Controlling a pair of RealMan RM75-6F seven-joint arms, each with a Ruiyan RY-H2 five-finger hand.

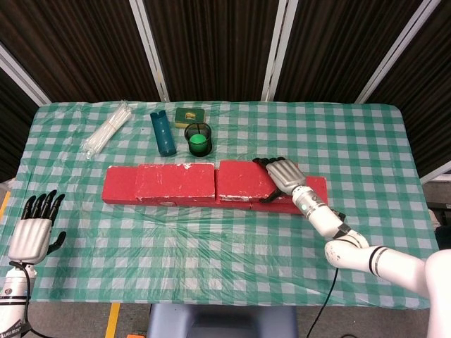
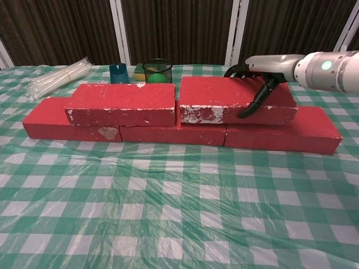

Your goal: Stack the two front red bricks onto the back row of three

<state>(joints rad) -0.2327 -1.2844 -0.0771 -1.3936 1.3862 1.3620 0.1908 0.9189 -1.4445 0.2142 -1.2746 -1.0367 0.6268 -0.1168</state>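
Observation:
Three red bricks form the bottom row [image 2: 286, 133] across the checked table. On that row lie two more red bricks end to end. The left upper brick [image 1: 176, 181] [image 2: 120, 103] lies free. My right hand [image 1: 285, 174] [image 2: 262, 72] grips the right upper brick [image 1: 242, 179] [image 2: 216, 100] at its right end, with the fingers over the top and the thumb down the front face. That brick rests flat on the row, close to the left one. My left hand [image 1: 33, 234] hovers over the table's near left corner, fingers spread and holding nothing; the chest view does not show it.
Behind the bricks stand a teal container [image 1: 163, 132], a black mesh cup [image 1: 199, 139] with something green inside, and a yellow-green sponge [image 1: 190, 114]. A bundle of clear plastic tubes [image 1: 106, 130] lies at the back left. A green checked cloth [image 1: 211, 246] under clear film covers the table.

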